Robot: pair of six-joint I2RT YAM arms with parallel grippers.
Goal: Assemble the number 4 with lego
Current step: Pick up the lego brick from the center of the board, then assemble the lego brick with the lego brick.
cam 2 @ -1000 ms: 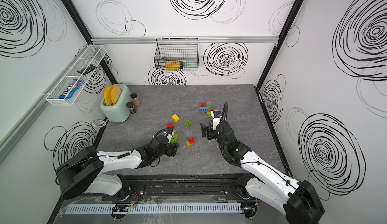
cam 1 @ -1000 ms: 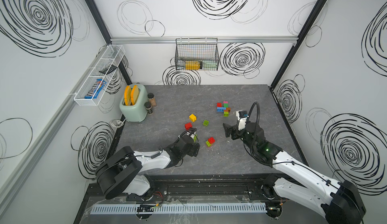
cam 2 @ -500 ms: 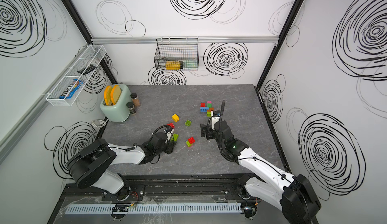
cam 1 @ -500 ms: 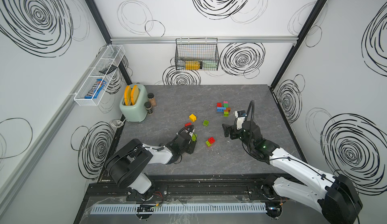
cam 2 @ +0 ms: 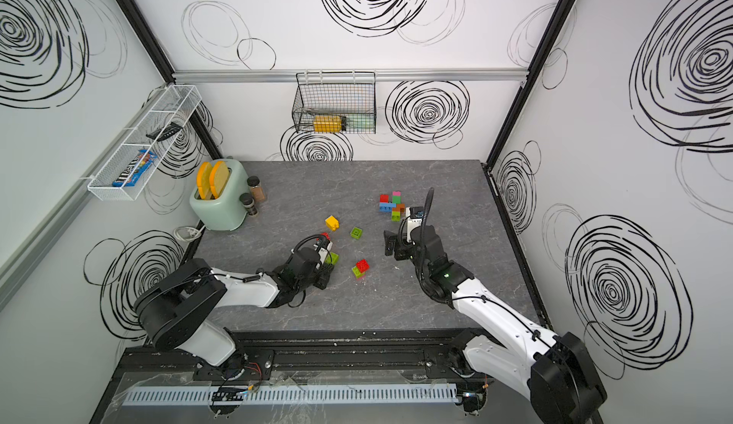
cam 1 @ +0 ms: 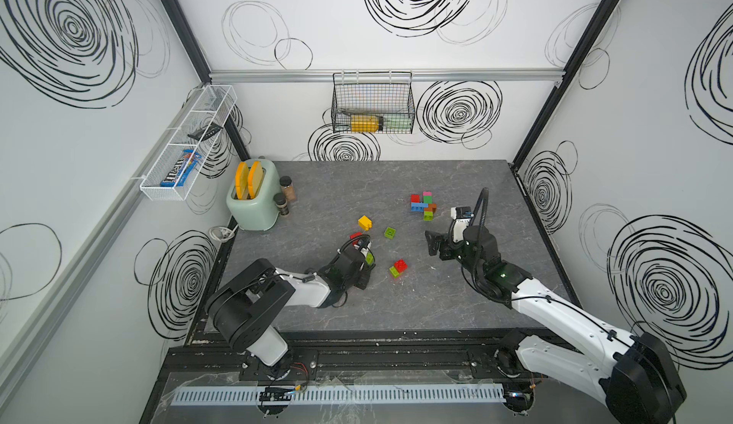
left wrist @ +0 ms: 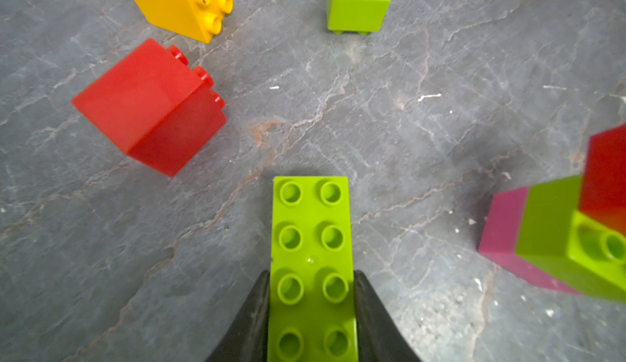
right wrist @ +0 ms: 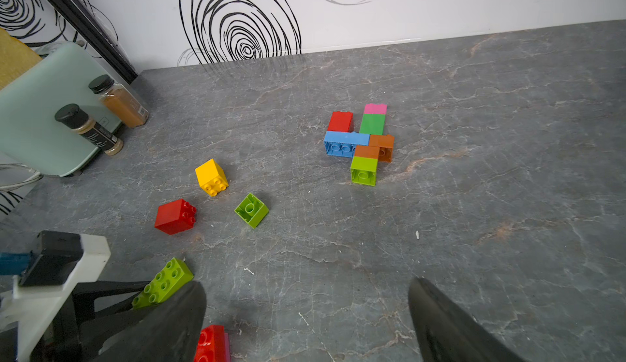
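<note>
My left gripper point(left wrist: 311, 275) is shut on a lime oblong lego brick point(left wrist: 311, 235), studs up, low over the table; both top views show it point(cam 1: 369, 258) point(cam 2: 335, 258). Near it lie a red brick point(left wrist: 149, 106), a yellow brick point(cam 1: 365, 222) and an upside-down lime square brick point(cam 1: 390, 232). A small stack of red, lime and pink bricks point(cam 1: 398, 268) lies to its right. Joined lego of red, pink, green, blue, orange and lime point(right wrist: 362, 140) sits further back. My right gripper point(right wrist: 306, 286) hangs open and holds nothing, right of the stack point(cam 1: 434, 243).
A mint toaster point(cam 1: 252, 200) with two spice jars point(cam 1: 286, 190) stands at the back left, a white cable point(cam 1: 222, 233) beside it. A wire basket point(cam 1: 373, 105) hangs on the back wall and a white wire shelf point(cam 1: 186, 144) on the left wall.
My left gripper's jaws have closed in on the lime oblong brick. The right arm has shifted slightly and stays open.
</note>
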